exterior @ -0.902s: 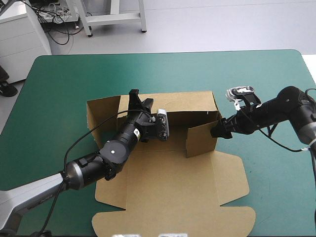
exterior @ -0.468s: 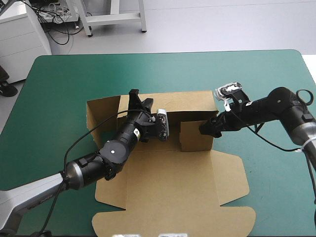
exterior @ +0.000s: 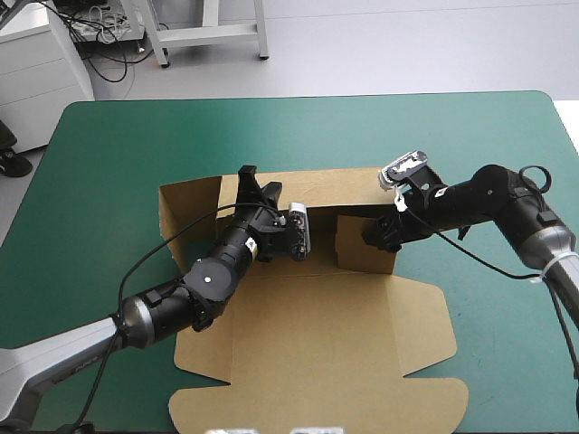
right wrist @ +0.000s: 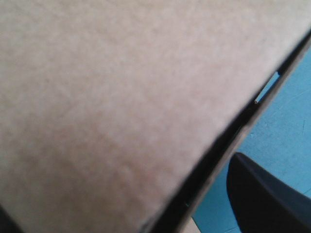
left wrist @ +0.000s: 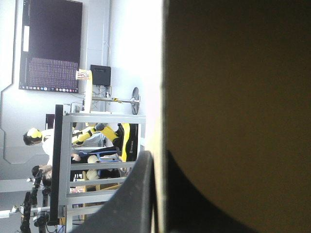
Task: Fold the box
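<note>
Table (exterior: 109,163), teal-green cover: bears the box (exterior: 308,353), brown, part-raised.
Rear wall (exterior: 317,188): upright, pinched in the left gripper (exterior: 256,192), apparently to steady it.
Side flap (exterior: 357,251): angled inward against the right gripper (exterior: 373,235); whether it grips, I cannot tell.

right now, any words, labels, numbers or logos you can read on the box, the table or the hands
No text can be read anywhere.
box: plain brown board, no print in any view.
table: plain teal-green cover, no marks.
left hand: black, no legible label.
right hand: black, no legible label.
</note>
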Action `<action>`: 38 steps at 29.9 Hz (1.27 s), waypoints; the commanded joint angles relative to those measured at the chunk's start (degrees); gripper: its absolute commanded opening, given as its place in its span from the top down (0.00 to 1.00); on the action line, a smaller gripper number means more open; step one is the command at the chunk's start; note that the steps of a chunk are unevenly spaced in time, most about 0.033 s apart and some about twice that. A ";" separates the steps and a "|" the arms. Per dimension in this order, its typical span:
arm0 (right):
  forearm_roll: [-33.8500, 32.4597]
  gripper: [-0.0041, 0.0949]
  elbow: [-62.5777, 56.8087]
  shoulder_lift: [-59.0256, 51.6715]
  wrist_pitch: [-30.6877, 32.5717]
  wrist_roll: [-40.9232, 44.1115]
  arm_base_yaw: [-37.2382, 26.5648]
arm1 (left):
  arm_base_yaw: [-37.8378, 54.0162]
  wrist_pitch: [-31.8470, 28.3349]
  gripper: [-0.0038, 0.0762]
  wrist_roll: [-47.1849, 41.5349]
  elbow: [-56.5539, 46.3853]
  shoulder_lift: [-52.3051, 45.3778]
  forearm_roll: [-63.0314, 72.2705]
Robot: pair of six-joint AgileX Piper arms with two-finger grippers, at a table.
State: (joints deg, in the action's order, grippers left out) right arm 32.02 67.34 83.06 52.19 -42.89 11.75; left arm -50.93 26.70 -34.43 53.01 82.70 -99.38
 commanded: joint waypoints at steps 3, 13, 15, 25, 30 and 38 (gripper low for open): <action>-1.19 0.37 1.48 -2.05 -4.03 0.16 -0.06 | -0.28 -2.17 0.99 -1.35 0.21 -0.76 -2.02; -0.81 0.89 1.48 -2.05 -4.21 -0.80 -0.06 | -0.28 -3.57 0.99 -1.35 0.21 -0.73 -3.24; -0.41 0.98 1.48 -2.05 -3.63 -0.92 -0.06 | -0.28 -3.69 0.99 -1.35 0.21 -0.73 -3.24; -4.18 0.98 1.58 -2.05 -12.78 1.05 -0.41 | -5.87 2.22 0.45 -3.20 3.43 -2.78 -0.88; -4.45 0.98 1.58 -2.05 -14.55 3.41 -3.96 | -12.06 10.46 0.23 -3.20 7.56 -3.67 -0.40; -3.62 0.98 1.58 -2.05 -14.52 8.54 -9.06 | -18.20 11.57 0.47 -0.76 11.43 -4.51 2.57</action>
State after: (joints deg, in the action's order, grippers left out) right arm 25.83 67.23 83.25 40.54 -35.35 4.08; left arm -67.45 36.09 -36.19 60.98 80.57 -97.32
